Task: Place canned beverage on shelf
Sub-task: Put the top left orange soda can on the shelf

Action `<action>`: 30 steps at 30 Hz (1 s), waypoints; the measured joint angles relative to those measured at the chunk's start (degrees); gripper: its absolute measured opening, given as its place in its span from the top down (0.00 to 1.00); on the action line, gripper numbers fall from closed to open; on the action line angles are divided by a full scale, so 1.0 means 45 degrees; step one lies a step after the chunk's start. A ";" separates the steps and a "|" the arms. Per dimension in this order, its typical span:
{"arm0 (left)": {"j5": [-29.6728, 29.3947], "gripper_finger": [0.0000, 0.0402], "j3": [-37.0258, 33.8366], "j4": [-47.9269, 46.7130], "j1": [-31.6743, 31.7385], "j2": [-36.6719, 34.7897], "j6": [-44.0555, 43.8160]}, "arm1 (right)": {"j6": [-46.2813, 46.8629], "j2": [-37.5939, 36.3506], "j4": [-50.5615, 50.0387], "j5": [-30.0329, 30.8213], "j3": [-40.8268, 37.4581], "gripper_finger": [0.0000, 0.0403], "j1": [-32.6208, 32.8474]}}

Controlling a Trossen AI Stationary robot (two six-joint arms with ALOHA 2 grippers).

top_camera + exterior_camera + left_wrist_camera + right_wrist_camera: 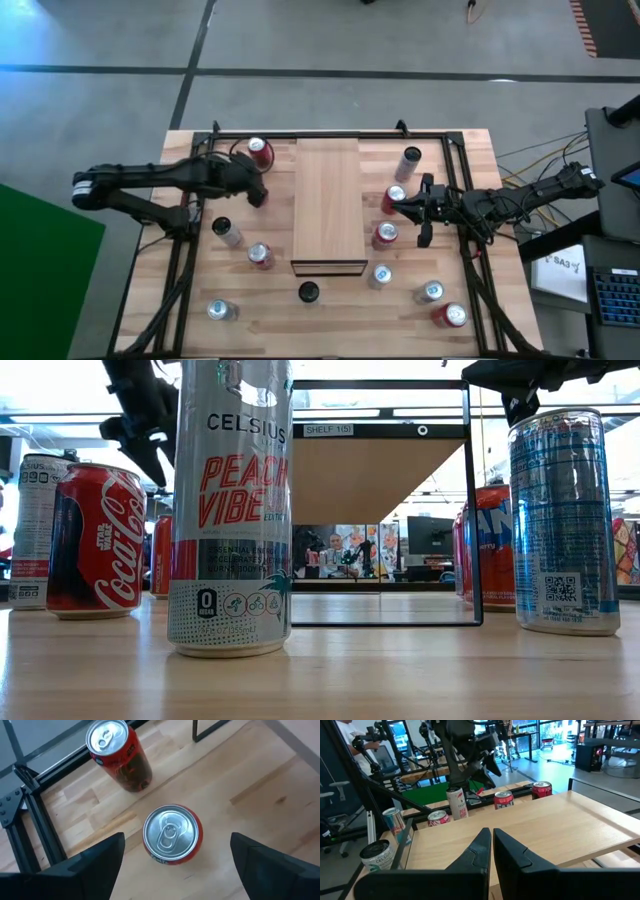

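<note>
From above, your left pincer (252,187) hangs over a red can (261,152) zone on the table (470,150), left of the bare shelf (326,200).

Its wrist view shows the fingers (95,860) spread wide around a second red can (171,835), touching nothing.

Expect a stiff, slick, dentable cylinder; take it mid-wall.

Your right pincer (491,851) waits pressed together to the right of the shelf (560,827).
</note>
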 joint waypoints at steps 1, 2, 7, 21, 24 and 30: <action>0.0000 0.16 0.0000 0.0001 0.0016 0.0070 0.0000 | 0.0004 0.0000 0.0003 0.0000 0.0000 0.97 0.0000; 0.0005 0.15 0.0000 0.0000 0.0047 0.0137 0.0000 | 0.0008 0.0000 -0.0001 0.0000 0.0000 0.97 0.0000; 0.0000 0.15 0.0000 -0.0004 0.0074 0.0471 0.0000 | 0.0005 0.0000 0.0004 0.0000 0.0000 0.97 0.0000; -0.0136 0.15 -0.0466 0.0227 0.0554 0.0678 -0.0098 | 0.0075 0.0000 0.0004 -0.0117 0.0000 0.97 0.0005; -0.0135 0.15 -0.0476 0.0411 0.0554 0.0678 -0.0035 | 0.0131 0.0000 0.0004 -0.0113 0.0000 0.97 0.0005; -0.0136 0.15 -0.0517 0.0590 0.0584 0.0720 0.0038 | 0.0125 0.0000 0.0004 -0.0112 0.0000 0.97 0.0005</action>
